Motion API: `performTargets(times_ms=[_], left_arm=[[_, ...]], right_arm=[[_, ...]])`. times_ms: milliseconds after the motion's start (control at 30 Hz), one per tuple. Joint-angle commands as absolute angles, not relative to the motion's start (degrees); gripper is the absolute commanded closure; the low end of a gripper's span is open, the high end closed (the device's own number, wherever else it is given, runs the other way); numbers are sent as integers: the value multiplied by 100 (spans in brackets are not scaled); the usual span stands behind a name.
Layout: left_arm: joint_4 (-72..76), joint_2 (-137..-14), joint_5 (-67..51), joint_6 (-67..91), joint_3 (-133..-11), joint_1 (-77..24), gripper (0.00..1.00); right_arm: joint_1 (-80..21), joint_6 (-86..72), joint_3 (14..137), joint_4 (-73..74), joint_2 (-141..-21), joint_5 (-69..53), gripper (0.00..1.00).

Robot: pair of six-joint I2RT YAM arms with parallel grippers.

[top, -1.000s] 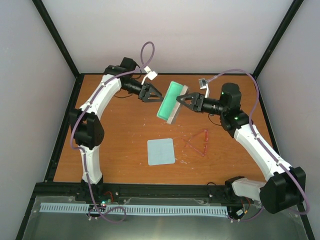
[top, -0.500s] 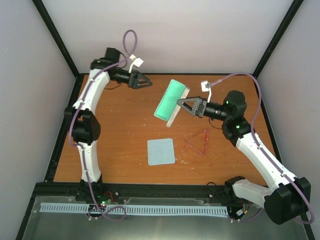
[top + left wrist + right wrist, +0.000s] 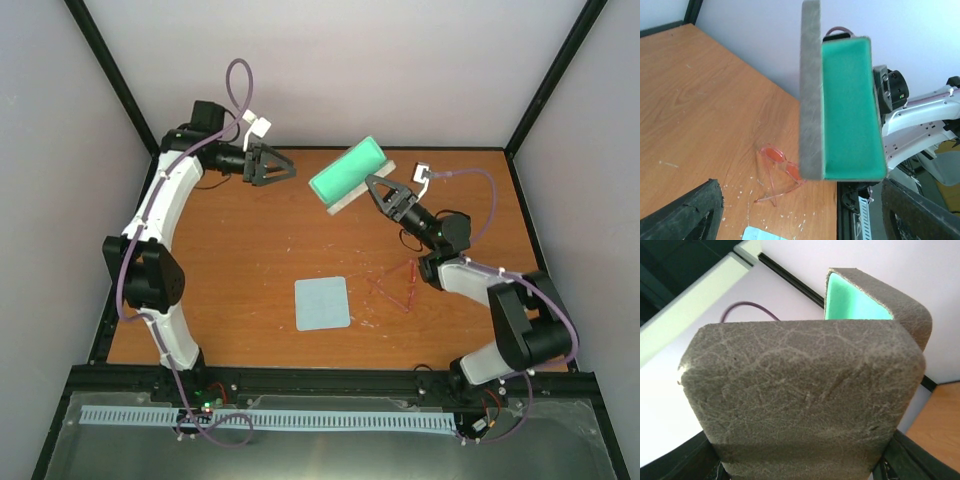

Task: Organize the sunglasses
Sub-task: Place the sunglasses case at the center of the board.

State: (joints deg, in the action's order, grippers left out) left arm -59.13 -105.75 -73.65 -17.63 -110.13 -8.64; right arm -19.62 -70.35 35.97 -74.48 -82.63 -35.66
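Observation:
The red wire-frame sunglasses (image 3: 398, 287) lie unfolded on the table right of centre, also in the left wrist view (image 3: 777, 167). The grey case with teal lining (image 3: 352, 174) is open and held up in the air at the back. My right gripper (image 3: 375, 190) is shut on the grey case, whose grey outer side (image 3: 800, 390) fills the right wrist view. My left gripper (image 3: 285, 170) is open and empty, to the left of the case and apart from it. The left wrist view shows the case's teal inside (image 3: 847, 110).
A light blue square cloth (image 3: 322, 303) lies flat near the table's middle front. White specks are scattered on the wood around the sunglasses. Black frame posts stand at the back corners, and a black rail runs along the front edge.
My right arm has swung the case toward the back, tilting it. My left gripper has drawn away from the case to the back left.

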Motion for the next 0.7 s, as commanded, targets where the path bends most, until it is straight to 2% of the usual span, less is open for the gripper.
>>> performTargets(times_ms=[0, 367, 667], left_arm=[[-5500, -10440, -7417, -1585, -10655, -853, 14], [-4815, -10231, -8015, -884, -10476, -918, 13], [-4891, -10209, -8051, -968, -10543, -1369, 14]], right_arm=[[-2001, -7865, 4103, -9502, -8688, -3574, 97], [-2038, -7700, 4411, -9012, -8771, -3824, 97], [-2065, -7628, 4475, -8819, -8784, -3917, 97]])
